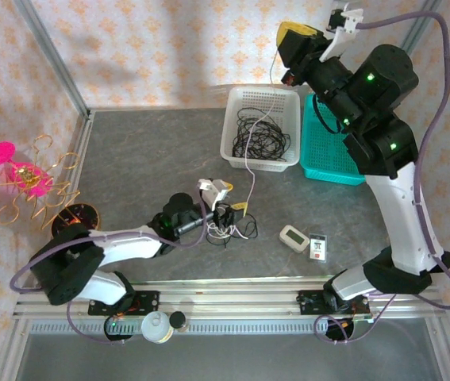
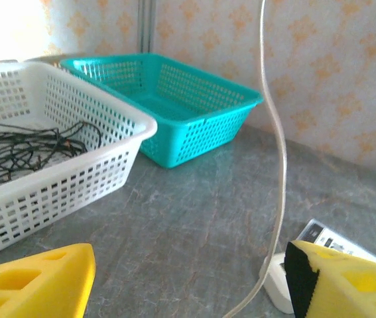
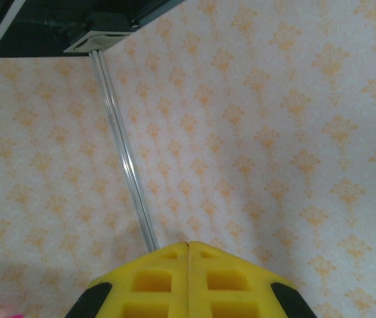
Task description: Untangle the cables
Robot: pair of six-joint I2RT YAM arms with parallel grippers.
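Several black cables (image 1: 258, 135) coil inside white basket (image 1: 229, 139), beside teal basket (image 1: 328, 164).

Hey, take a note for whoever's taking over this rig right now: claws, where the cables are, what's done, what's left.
Left claw: open, low over the table; the white cable hangs between its jaws, ungripped.
Right claw: shut, raised high, apparently pinching that cable's top end.
Cables: black bundle in the white basket; small knot on the table beside the left claw.
Done: white cable drawn up from the knot.
Left: free the knot, then the basket bundle.
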